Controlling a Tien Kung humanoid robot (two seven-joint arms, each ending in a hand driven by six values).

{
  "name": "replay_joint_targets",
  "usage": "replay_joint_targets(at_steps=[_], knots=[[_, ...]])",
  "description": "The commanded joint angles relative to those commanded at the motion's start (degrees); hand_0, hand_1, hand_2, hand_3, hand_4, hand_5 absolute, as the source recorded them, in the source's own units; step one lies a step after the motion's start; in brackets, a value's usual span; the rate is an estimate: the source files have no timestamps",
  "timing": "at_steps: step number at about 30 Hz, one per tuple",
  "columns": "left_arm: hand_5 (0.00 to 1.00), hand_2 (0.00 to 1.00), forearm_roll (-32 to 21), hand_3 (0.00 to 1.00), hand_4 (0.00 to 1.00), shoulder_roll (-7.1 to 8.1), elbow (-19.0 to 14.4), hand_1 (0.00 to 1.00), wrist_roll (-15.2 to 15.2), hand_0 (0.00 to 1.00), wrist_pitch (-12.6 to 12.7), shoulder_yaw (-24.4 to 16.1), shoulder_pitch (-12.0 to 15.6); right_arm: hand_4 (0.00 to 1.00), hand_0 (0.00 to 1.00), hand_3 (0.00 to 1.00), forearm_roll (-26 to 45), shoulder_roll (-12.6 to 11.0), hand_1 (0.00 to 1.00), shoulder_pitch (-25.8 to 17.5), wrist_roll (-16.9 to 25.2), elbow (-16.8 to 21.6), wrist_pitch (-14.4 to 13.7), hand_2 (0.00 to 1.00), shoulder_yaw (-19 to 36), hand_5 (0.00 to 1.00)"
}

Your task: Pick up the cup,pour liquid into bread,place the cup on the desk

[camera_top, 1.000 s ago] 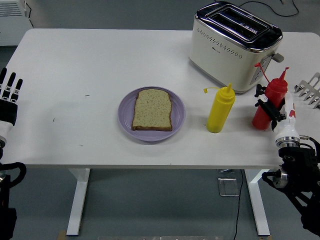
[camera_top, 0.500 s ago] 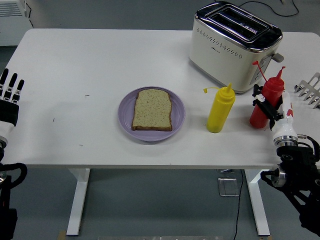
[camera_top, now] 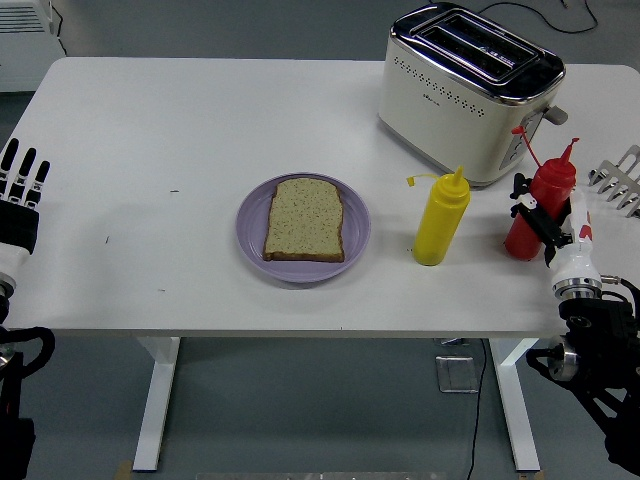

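No cup shows; a red squeeze bottle with its cap flipped open stands at the table's right edge. My right hand has its black fingers wrapped around the bottle's lower body. A slice of bread lies flat on a purple plate in the middle of the table, well to the left of the bottle. My left hand rests at the left edge with its fingers straight and holding nothing.
A yellow squeeze bottle stands between the plate and the red bottle. A cream and chrome toaster sits behind both bottles. A metal rack pokes in at the right edge.
The red bottle and my right hand shifted together: they were slightly farther left half a second ago and are now back to the right. The left hand barely moved.
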Motion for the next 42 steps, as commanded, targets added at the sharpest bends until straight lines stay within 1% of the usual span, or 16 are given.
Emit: replay_joint_targets(at_steps=[6, 21, 30, 31, 36, 37, 42], knots=[[0.998, 0.736, 0.0, 0.695, 0.545, 0.02, 0.0, 0.738, 0.0, 0.788, 0.0, -0.3, -0.2, 0.667, 0.301, 0.379, -0.1, -0.3, 0.256, -0.3, 0.0, 0.3, 0.0, 0.353, 0.0, 0.308], [0.998, 0.736, 0.0, 0.695, 0.546, -0.05, 0.0, 0.738, 0.0, 0.788, 0.0, -0.2, -0.2, 0.672, 0.305, 0.380, -0.3, 0.3, 0.261, 0.3, 0.0, 0.4, 0.1, 0.358, -0.8, 0.308], [0.998, 0.736, 0.0, 0.695, 0.547, -0.01, 0.0, 0.738, 0.0, 0.788, 0.1, -0.4, -0.3, 0.673, 0.306, 0.381, -0.4, 0.0, 0.262, -0.1, -0.3, 0.1, 0.1, 0.360, -0.7, 0.308], [0.998, 0.735, 0.0, 0.695, 0.547, -0.01, 0.0, 0.737, 0.0, 0.788, 0.0, -0.4, -0.3, 0.675, 0.316, 0.391, -0.5, 0.0, 0.276, -0.1, -0.3, 0.1, 0.1, 0.379, -0.7, 0.309], [0.998, 0.735, -0.1, 0.695, 0.547, -0.02, 0.0, 0.737, 0.0, 0.788, 0.1, -0.3, -0.3, 0.675, 0.316, 0.391, -1.5, -0.1, 0.276, -0.2, -1.0, 0.2, 0.0, 0.379, -0.6, 0.309], [0.998, 0.735, 0.0, 0.695, 0.546, -0.02, 0.0, 0.738, 0.0, 0.788, 0.1, -0.3, -0.3, 0.690, 0.429, 0.516, -1.7, -0.1, 0.440, -0.2, -1.1, 0.2, 0.0, 0.463, -0.6, 0.301], [0.998, 0.735, 0.0, 0.695, 0.546, -0.03, 0.0, 0.738, 0.0, 0.788, 0.1, -0.4, -0.3, 0.690, 0.429, 0.516, -3.2, -0.3, 0.440, -0.6, -1.8, 0.4, -0.4, 0.463, -0.5, 0.301]])
